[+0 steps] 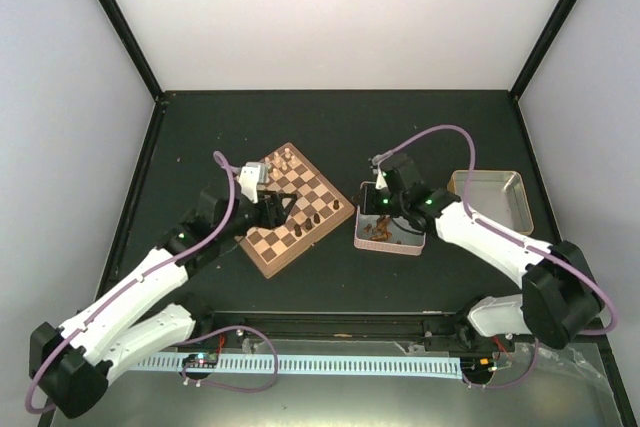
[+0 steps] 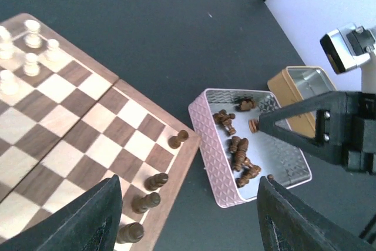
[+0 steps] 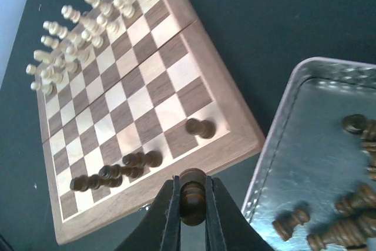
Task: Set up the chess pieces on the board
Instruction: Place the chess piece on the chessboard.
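The board (image 1: 268,258) lies left of centre, with several dark chess pieces (image 1: 314,219) along its right edge and cream pieces at its far corner. My right gripper (image 3: 192,204) is shut on one dark chess piece (image 3: 192,193), held over the gap between the board (image 3: 135,98) and the tin (image 3: 317,145). In the top view the right gripper (image 1: 381,209) is at the tin's left side. More dark pieces (image 2: 241,152) lie loose in the tin. My left gripper (image 2: 188,227) is open and empty above the middle of the board, near standing dark pieces (image 2: 155,181).
The pink-sided silvery tin (image 1: 368,240) sits just right of the board. A tan tray (image 1: 490,199) stands further right, with nothing showing in it. Cream pieces (image 3: 88,22) crowd the board's far rows. Black frame posts stand at the table's back corners.
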`<state>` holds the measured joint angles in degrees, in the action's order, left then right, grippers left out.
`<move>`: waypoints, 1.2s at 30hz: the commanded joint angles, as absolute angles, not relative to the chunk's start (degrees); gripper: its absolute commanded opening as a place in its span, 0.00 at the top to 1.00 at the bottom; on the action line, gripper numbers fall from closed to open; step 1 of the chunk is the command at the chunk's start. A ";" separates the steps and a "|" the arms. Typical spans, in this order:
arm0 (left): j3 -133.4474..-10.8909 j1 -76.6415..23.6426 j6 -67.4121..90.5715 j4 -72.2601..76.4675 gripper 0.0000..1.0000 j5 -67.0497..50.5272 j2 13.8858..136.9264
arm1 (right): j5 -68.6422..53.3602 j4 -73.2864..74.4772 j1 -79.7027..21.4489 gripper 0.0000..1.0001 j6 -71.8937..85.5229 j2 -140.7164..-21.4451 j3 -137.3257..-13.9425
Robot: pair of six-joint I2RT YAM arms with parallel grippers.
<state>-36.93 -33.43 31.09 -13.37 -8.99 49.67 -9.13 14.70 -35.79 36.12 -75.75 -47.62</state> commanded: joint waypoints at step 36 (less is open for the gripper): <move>-34.27 -32.95 27.61 -23.52 0.30 13.76 35.73 | 9.77 24.30 -51.00 0.71 31.99 -102.47 -65.40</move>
